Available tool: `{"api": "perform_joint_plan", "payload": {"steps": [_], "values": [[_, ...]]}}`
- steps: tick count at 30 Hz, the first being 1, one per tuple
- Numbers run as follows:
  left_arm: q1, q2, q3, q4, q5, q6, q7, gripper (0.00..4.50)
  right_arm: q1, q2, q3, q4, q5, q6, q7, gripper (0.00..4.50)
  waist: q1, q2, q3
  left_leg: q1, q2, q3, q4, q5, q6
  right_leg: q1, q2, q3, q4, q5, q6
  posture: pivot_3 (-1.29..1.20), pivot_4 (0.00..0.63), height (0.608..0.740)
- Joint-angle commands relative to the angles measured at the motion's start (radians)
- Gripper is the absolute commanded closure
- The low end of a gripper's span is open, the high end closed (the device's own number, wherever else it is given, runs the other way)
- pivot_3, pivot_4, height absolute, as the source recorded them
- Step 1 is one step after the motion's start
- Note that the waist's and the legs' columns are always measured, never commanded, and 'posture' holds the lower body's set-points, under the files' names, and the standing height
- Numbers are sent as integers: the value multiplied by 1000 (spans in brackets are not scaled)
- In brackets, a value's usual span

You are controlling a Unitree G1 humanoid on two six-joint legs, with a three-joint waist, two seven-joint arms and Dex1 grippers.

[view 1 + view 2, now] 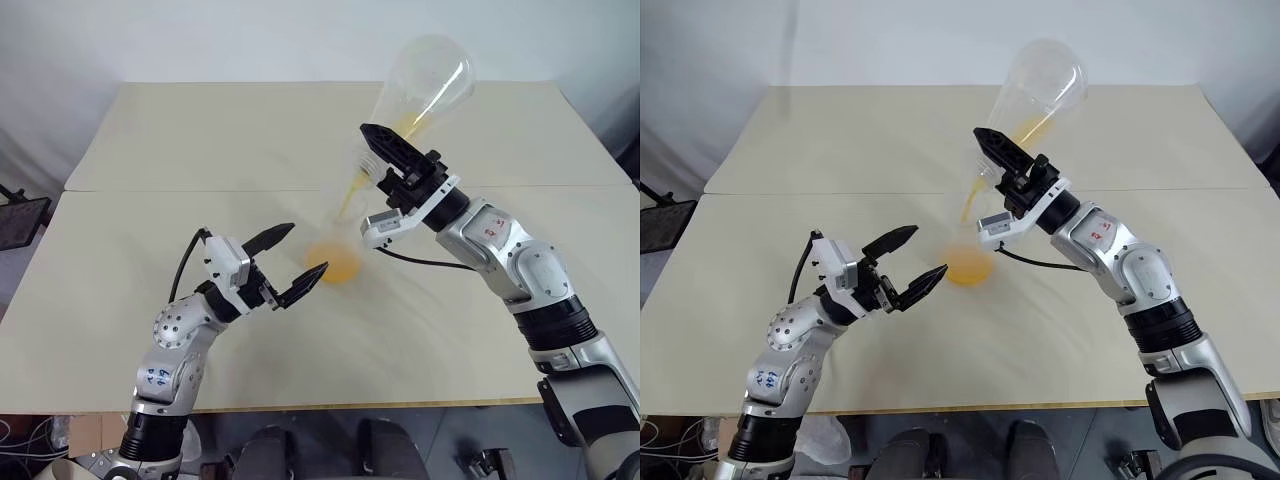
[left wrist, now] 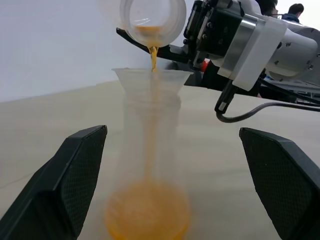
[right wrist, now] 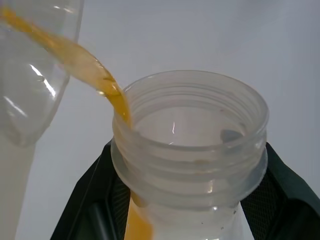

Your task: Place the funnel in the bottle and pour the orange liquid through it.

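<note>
1. A pale beige desk [image 1: 200, 140], made of two slabs meeting at a seam, is seen before a plain whitish wall.
2. A clear conical flask [image 1: 425, 85] is held tilted, mouth downward, over the middle of the desk; its threaded neck is clamped by the right tool [image 1: 385, 160], whose black fingers are closed on it.
3. The orange liquid [image 1: 352, 192] is seen running along the flask's inside and falling from the mouth in a thin stream.
4. The bottle [image 2: 150, 165] stands upright near the desk's centre, just on the near side of the seam; its clear walls are hard to make out in the head views, where mostly the orange pool at its base is visible.
5. The funnel [image 2: 150, 80] sits in the bottle's mouth, directly under the stream; only its wide rim is faintly discernible, and the stem cannot be told apart from the bottle's neck.
6. The left tool [image 1: 290, 262] is held with fingers spread wide, to the left of the bottle and pointing towards it, touching nothing.
7. In the right wrist view the flask's lower body is cut off.
</note>
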Motion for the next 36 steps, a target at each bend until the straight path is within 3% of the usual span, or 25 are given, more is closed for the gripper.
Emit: {"api": "perform_joint_plan", "payload": {"steps": [1, 20, 24, 36], "values": [[-2, 2, 8, -46, -18, -6, -1, 0, -20, -20, -12, -19, 1, -2, -20, 2033, 0, 0, 0, 0, 0, 0, 0, 0, 0, 0, 0, 0, 0, 0, 0, 0, 150, 740], [-29, -26, -8, -19, 2, -20, 10, 0, -38, -26, 0, -12, -24, -8, -49, 2033, -1, 0, 0, 0, 0, 0, 0, 0, 0, 0, 0, 0, 0, 0, 0, 0, 150, 740], [-34, -33, -11, -12, 6, -25, 10, 0, -36, -30, 3, -32, -95, 28, -94, 2033, 0, 0, 0, 0, 0, 0, 0, 0, 0, 0, 0, 0, 0, 0, 0, 0, 150, 740], [-44, -44, -16, 3, 12, -39, 14, 0, -38, -21, 1, -15, -51, -6, -70, 2033, 0, 0, 0, 0, 0, 0, 0, 0, 0, 0, 0, 0, 0, 0, 0, 0, 150, 740]]}}
